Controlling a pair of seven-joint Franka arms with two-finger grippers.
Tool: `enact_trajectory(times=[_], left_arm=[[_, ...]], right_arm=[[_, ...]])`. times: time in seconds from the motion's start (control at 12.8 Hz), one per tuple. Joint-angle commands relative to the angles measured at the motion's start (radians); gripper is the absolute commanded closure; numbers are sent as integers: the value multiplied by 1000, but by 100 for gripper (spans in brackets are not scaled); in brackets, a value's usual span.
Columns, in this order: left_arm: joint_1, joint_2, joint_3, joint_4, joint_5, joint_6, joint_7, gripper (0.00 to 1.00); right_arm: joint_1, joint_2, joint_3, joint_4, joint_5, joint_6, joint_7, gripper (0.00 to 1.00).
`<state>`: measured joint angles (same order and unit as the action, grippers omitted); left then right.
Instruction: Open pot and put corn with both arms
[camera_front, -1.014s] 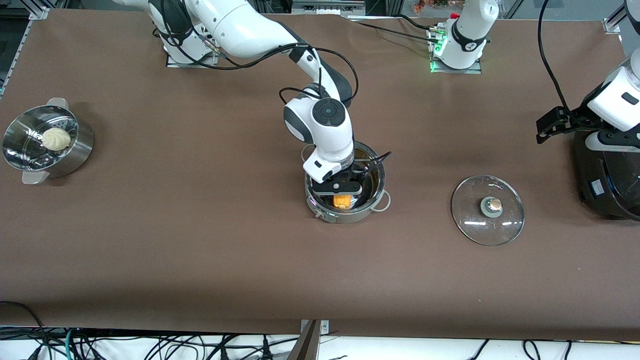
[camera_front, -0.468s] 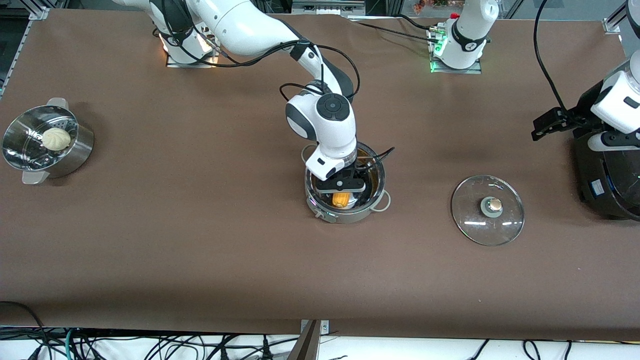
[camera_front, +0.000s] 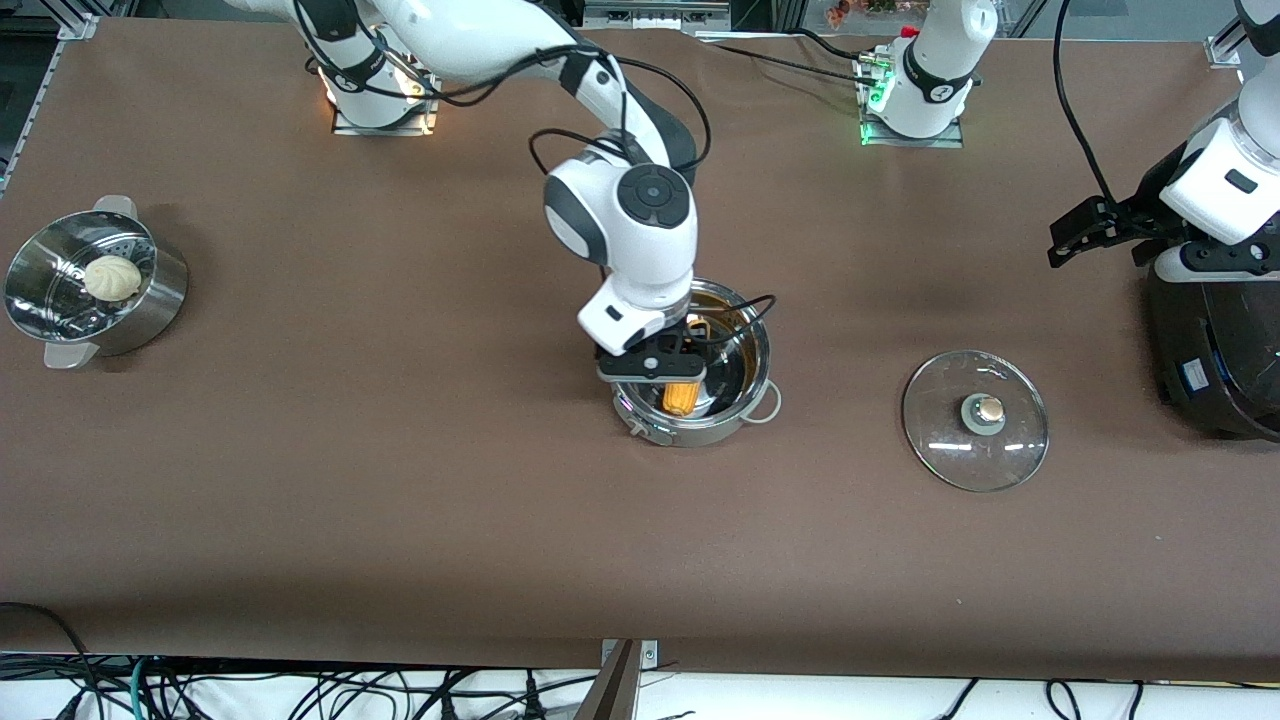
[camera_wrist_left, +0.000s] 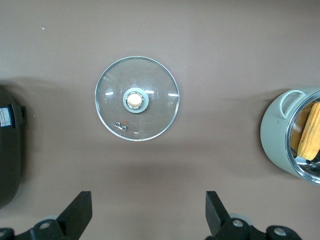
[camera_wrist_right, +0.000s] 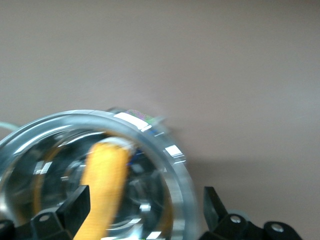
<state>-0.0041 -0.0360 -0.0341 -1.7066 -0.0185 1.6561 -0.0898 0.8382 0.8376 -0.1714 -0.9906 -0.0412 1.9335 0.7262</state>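
Observation:
The steel pot (camera_front: 745, 385) stands uncovered in the middle of the table, with the corn (camera_front: 681, 397) lying inside it. The pot (camera_wrist_right: 175, 165) and the corn (camera_wrist_right: 102, 190) also show in the right wrist view, and the pot (camera_wrist_left: 277, 140) and the corn (camera_wrist_left: 310, 132) in the left wrist view. My right gripper (camera_front: 652, 368) is open and empty, just above the pot's rim. The glass lid (camera_front: 975, 420) lies flat on the table toward the left arm's end; it also shows in the left wrist view (camera_wrist_left: 137, 98). My left gripper (camera_front: 1085, 232) is open and empty, high over the table beside the rice cooker.
A black rice cooker (camera_front: 1215, 360) stands at the left arm's end of the table. A perforated steamer bowl (camera_front: 85, 295) with a white bun (camera_front: 111, 277) stands at the right arm's end.
My right gripper has risen from inside the pot and shifted toward the right arm's end, leaving the corn in the pot. My left gripper has stayed at about the same height.

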Motion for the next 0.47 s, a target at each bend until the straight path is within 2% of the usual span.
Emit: enact_trajectory(times=[0.0,0.23,0.39], left_arm=[[15,-12,-7,-1,-5,-19,-2,0],[0,2,-17,30,55,-38,-2,0],[1,2,-15,30,57,-36,-4,0]], right_arm=[[-62,-142,-22,-106,26,-88,-102,0],[-154,-187,-23,-106,30,-188,-218,0],[-242,-209,-26,-106,65,-234,-301,0]])
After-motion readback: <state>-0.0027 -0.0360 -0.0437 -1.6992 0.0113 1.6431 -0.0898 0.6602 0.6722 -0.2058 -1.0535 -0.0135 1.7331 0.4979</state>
